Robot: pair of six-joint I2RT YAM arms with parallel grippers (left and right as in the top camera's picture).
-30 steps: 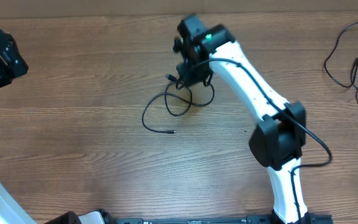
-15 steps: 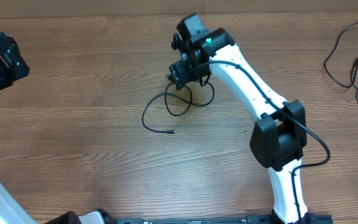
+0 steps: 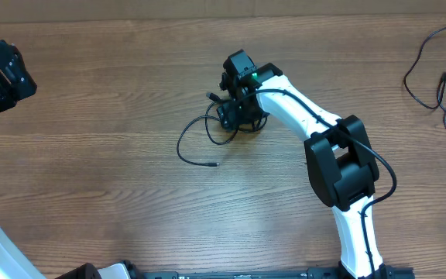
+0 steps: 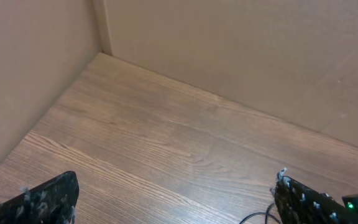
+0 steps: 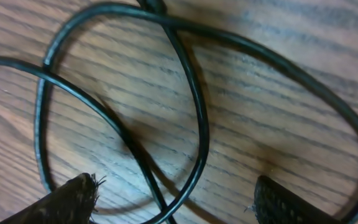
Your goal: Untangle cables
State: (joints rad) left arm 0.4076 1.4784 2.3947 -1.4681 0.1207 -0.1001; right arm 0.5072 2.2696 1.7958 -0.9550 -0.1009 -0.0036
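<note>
Right claw hovered spread wide, low over the looped cables just toward 12 o'clock from the desk centre; left claw, also spread, sat at 10 o'clock.

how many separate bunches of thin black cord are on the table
2. One looped bunch lies mid-table under the right tool; the other bunch sits at the far right edge, partly cut off by the frame.

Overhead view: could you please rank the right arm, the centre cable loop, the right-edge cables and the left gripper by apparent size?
1. right arm.
2. centre cable loop and right-edge cables: similar spread, the latter cropped by the frame, so tied.
3. left gripper, also partly cropped.
</note>
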